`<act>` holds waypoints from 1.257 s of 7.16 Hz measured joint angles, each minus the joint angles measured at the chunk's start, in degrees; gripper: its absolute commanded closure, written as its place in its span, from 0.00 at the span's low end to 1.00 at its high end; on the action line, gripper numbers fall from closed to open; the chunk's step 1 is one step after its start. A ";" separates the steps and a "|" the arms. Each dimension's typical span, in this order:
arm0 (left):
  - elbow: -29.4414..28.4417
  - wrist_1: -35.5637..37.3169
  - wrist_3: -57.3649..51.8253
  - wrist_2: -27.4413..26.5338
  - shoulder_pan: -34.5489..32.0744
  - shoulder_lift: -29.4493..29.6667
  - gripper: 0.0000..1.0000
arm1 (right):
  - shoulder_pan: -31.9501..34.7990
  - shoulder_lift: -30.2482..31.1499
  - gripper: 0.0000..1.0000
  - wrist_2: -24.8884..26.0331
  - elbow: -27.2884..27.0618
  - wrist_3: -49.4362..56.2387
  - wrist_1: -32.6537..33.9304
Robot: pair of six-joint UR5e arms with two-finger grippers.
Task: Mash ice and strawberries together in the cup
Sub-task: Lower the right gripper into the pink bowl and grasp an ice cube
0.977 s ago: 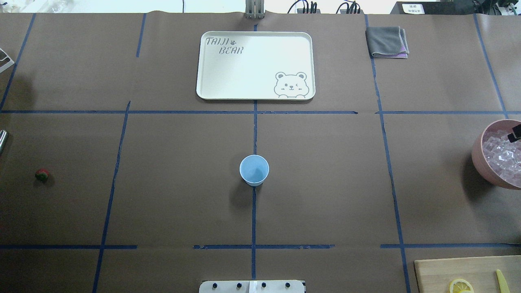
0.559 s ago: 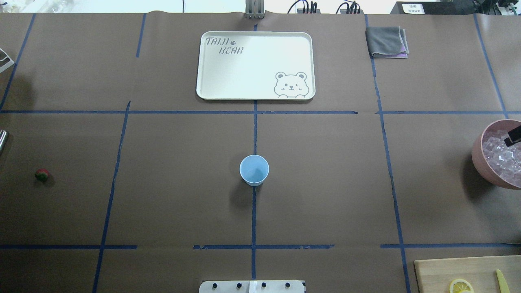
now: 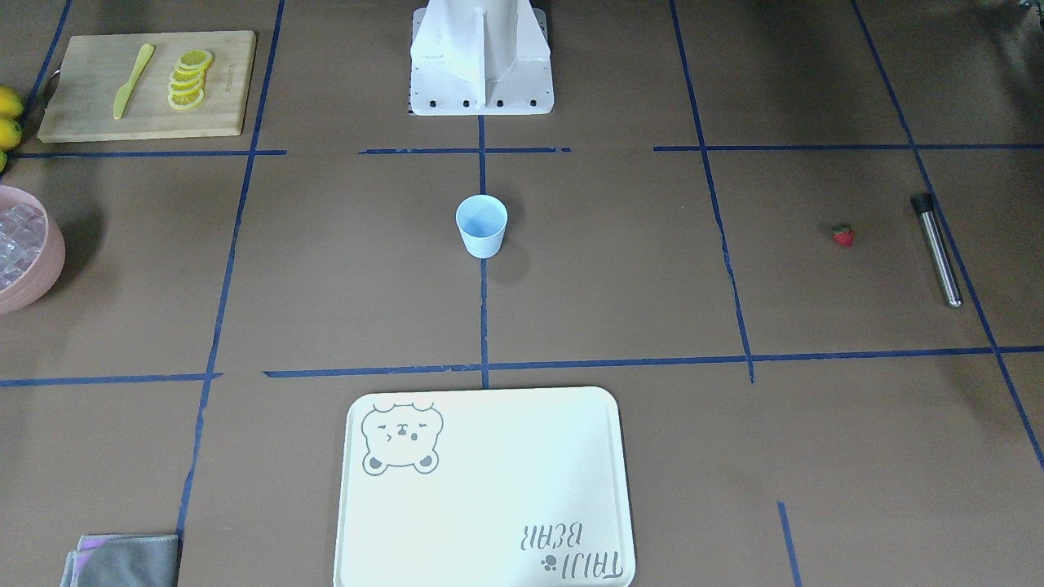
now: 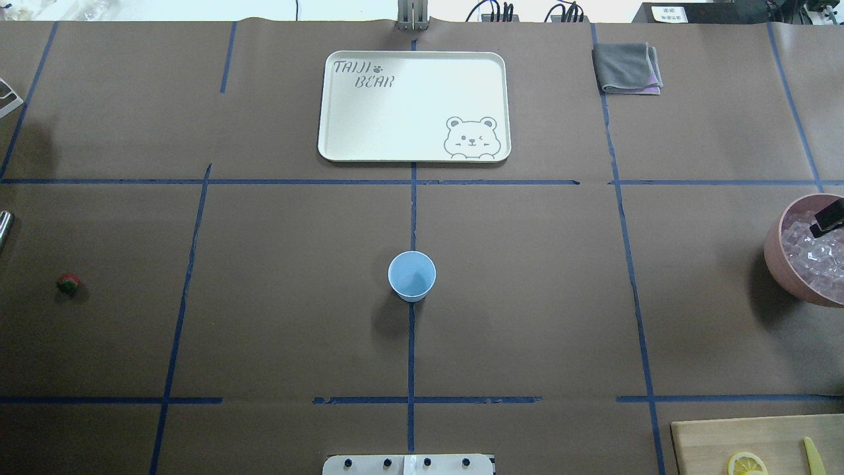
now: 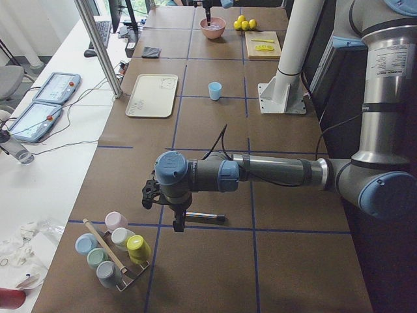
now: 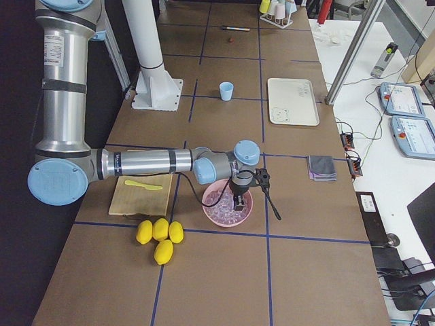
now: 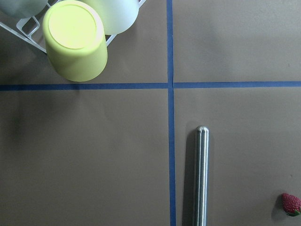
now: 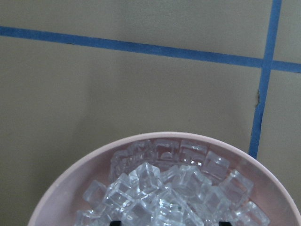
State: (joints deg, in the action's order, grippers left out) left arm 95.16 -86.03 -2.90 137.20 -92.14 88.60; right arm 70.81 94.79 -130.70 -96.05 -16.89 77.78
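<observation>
Left gripper (image 5: 177, 225): above the steel rod (image 7: 201, 176); nothing held, jaw opening cannot be told.
Strawberry (image 4: 68, 284): far left, on the table.
Cup (image 4: 411, 275): centre, upright, axis vertical, mouth up, empty.
Right gripper (image 4: 828, 218): lowered over the ice (image 4: 808, 254) in the pink bowl (image 4: 773, 254); jaws apart, nothing held; ice pickup likely next.

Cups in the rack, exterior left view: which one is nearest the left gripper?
The yellow cup, the only yellow one, at the end of the group that faces the left gripper. The white cup beside it and the rest sit farther off.
</observation>
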 measured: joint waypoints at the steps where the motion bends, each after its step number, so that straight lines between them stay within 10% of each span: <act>1: 0.23 0.04 0.00 0.00 -0.07 0.00 0.00 | -0.09 -0.02 0.33 0.00 0.14 -0.03 0.00; 9: 0.88 0.15 0.04 0.00 -0.15 0.01 0.00 | -1.29 -0.13 0.47 0.02 1.01 0.02 0.00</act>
State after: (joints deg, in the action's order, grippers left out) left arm 96.04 -85.88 -2.86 137.20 -92.29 88.61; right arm 69.53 94.66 -130.68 -95.04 -16.87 77.78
